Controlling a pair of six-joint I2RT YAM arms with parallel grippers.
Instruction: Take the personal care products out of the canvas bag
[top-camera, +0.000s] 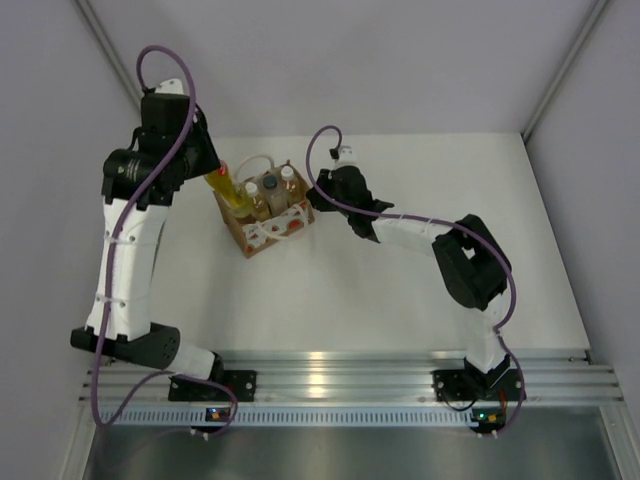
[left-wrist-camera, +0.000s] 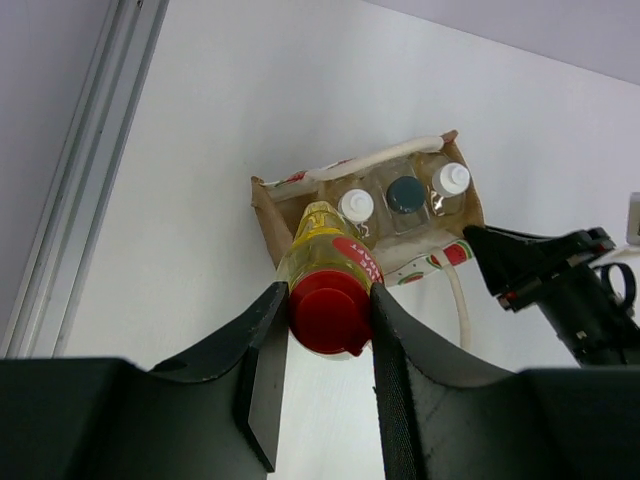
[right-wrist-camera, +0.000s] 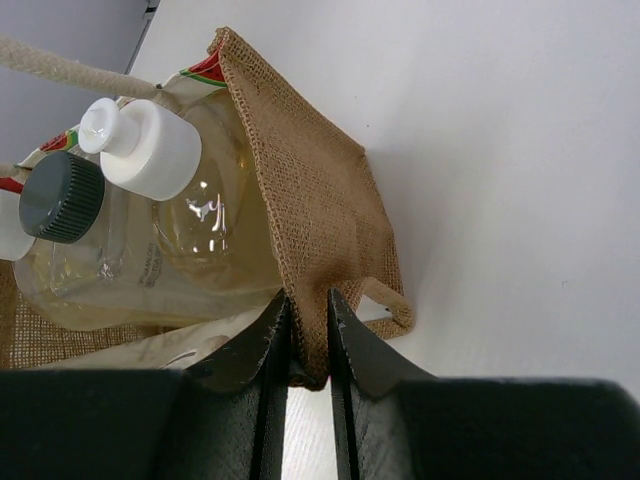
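Observation:
The canvas bag (top-camera: 268, 232) stands open at the table's back left. My left gripper (left-wrist-camera: 325, 345) is shut on the red-capped bottle (left-wrist-camera: 328, 305) of amber liquid, held tilted above the bag's left end (top-camera: 224, 186). Two white-capped bottles (left-wrist-camera: 355, 206) (left-wrist-camera: 451, 180) and the dark-capped bottle (left-wrist-camera: 405, 194) stand inside the bag. My right gripper (right-wrist-camera: 308, 340) is shut on the bag's right side wall (right-wrist-camera: 320, 215), pinching the canvas edge. The white-capped bottle (right-wrist-camera: 150, 150) and dark-capped bottle (right-wrist-camera: 62, 197) show close beside it.
One of the bag's white rope handles (left-wrist-camera: 460, 300) hangs loose over its front. The white table (top-camera: 400, 310) ends at a metal rail (top-camera: 330, 375) near the arm bases. Grey walls and a metal post (left-wrist-camera: 75, 170) stand on the left.

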